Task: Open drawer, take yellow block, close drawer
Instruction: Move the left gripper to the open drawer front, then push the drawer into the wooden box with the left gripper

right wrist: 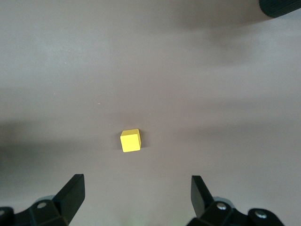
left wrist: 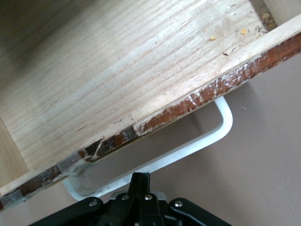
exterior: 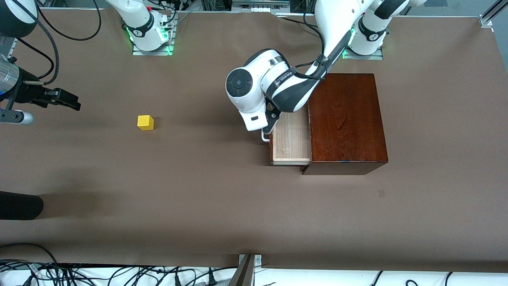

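Note:
The mahogany box (exterior: 345, 119) stands at the left arm's end of the table. Its drawer (exterior: 291, 139) is pulled partly out toward the right arm's end, and the pale tray (left wrist: 117, 70) shows nothing inside. My left gripper (exterior: 266, 133) is at the white loop handle (left wrist: 188, 146), fingers shut together with their tips (left wrist: 141, 179) against the handle bar. The yellow block (exterior: 145, 122) sits on the bare table, well apart from the drawer. My right gripper (exterior: 73, 101) hangs open over the table near the right arm's end; in its wrist view the block (right wrist: 130, 141) lies ahead of the spread fingers (right wrist: 73, 190).
A black rounded object (exterior: 20, 206) lies at the table's edge at the right arm's end, nearer the front camera. Cables (exterior: 119, 274) run along the front edge. Brown table (exterior: 198, 190) lies between block and drawer.

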Tool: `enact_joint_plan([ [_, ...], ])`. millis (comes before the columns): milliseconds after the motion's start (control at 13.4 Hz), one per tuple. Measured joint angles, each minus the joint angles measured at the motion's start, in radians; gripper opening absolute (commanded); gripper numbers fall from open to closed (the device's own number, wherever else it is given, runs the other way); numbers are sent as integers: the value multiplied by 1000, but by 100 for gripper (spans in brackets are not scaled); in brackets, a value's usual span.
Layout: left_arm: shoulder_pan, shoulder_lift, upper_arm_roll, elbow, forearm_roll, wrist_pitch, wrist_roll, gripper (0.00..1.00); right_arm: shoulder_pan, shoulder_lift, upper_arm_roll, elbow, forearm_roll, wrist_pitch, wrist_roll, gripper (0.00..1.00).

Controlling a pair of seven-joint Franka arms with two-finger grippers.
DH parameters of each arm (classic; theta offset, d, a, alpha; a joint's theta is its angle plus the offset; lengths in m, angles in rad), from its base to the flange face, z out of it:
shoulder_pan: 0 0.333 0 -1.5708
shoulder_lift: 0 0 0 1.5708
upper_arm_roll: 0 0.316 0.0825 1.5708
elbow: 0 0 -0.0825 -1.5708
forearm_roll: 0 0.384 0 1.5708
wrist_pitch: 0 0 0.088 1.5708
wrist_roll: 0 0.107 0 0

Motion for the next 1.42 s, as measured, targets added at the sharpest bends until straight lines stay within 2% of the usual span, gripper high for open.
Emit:
enact_joint_plan([
  [898, 21, -6, 14, 7, 31, -17, 8, 0, 0, 0, -1, 0, 0, 1, 0, 100],
  [1422, 100, -44, 12, -22, 30, -38, 103, 0, 0, 0, -1, 0, 0, 1, 0, 100],
])
